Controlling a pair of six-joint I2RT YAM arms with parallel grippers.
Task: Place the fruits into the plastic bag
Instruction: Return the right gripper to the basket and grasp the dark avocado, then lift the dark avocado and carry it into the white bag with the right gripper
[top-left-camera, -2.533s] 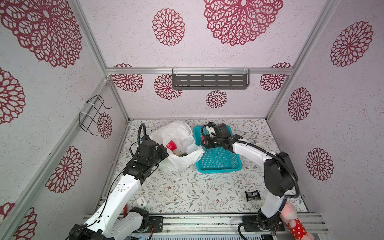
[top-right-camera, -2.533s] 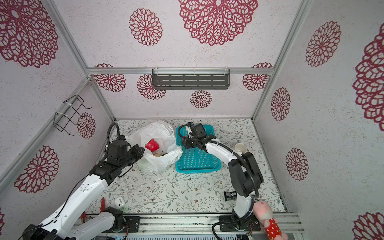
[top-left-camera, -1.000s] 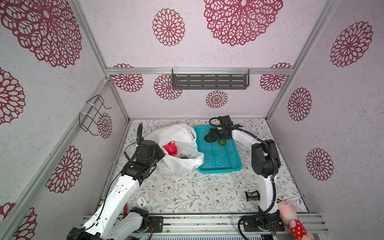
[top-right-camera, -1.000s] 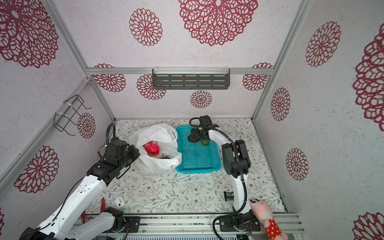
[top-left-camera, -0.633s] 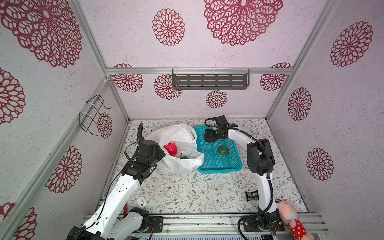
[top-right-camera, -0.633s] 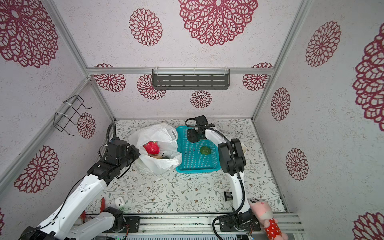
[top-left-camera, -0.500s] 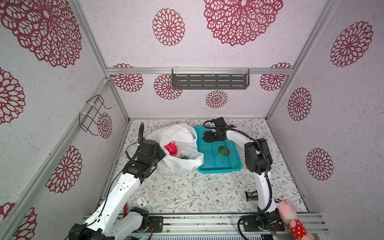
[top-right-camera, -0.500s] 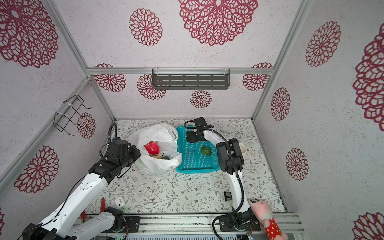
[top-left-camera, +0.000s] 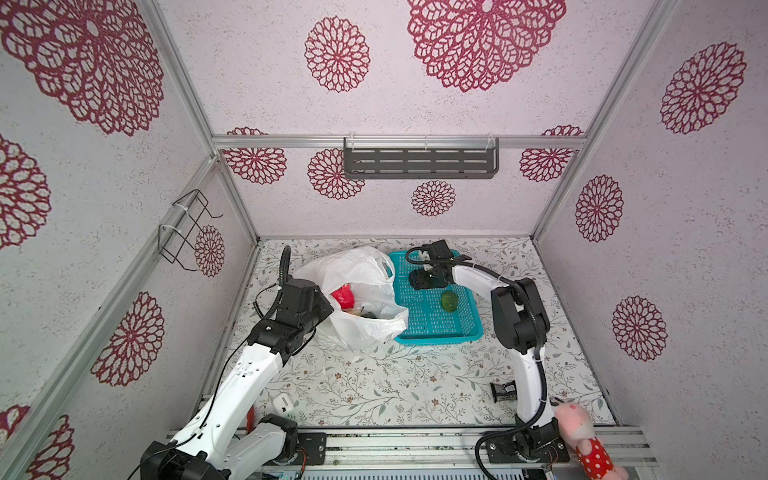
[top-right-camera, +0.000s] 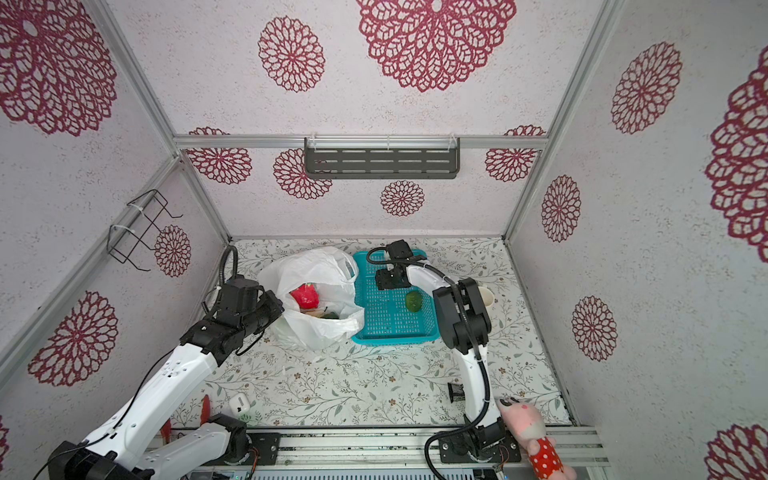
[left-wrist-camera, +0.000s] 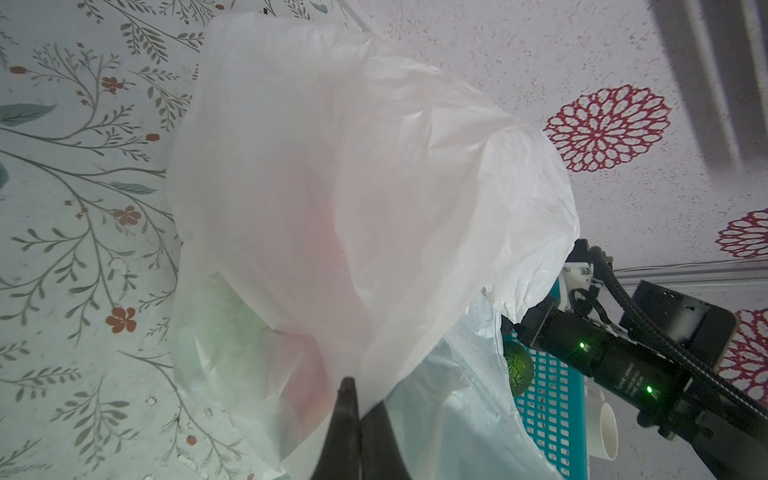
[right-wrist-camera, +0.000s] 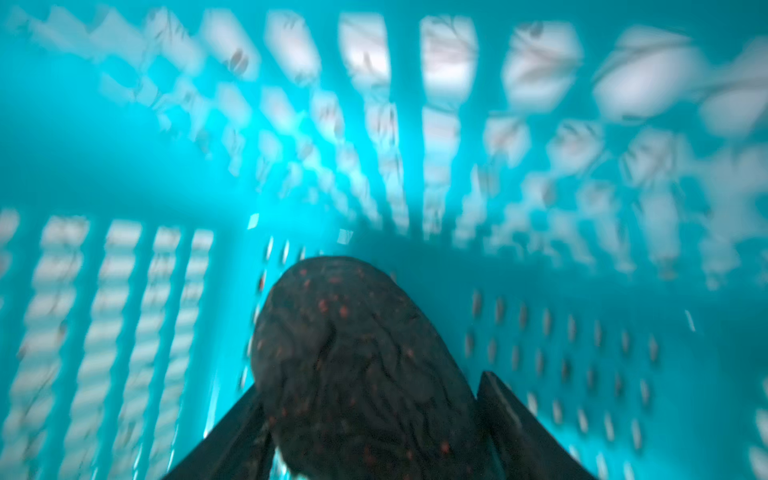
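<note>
The white plastic bag (top-left-camera: 357, 270) (top-right-camera: 316, 266) (left-wrist-camera: 353, 187) stands open left of the teal basket (top-left-camera: 436, 336) (top-right-camera: 390, 338). My left gripper (top-left-camera: 328, 305) (top-right-camera: 279, 305) (left-wrist-camera: 357, 388) is shut on the bag's near rim and holds it up. Inside the bag lie a red dragon fruit (top-left-camera: 343, 297) (top-right-camera: 304, 296) and other fruits. A small green ball fruit (top-left-camera: 449, 300) (top-right-camera: 413, 300) (left-wrist-camera: 517, 368) rests on the basket floor. My right gripper (top-left-camera: 424, 279) (top-right-camera: 388, 279) (right-wrist-camera: 370, 382) is low in the basket's far left part, its fingers against both sides of the dark avocado (right-wrist-camera: 357, 353).
A white cup (top-right-camera: 484, 297) (left-wrist-camera: 602, 428) stands right of the basket, behind my right arm. A small black object (top-left-camera: 503, 391) and a white device (top-left-camera: 282, 403) lie near the front. The pink plush toy (top-left-camera: 577, 428) sits at the front right corner.
My right gripper has come lower in the basket's far left and opened wider round the avocado. The ball rolled to the basket's middle. The left gripper keeps holding the bag.
</note>
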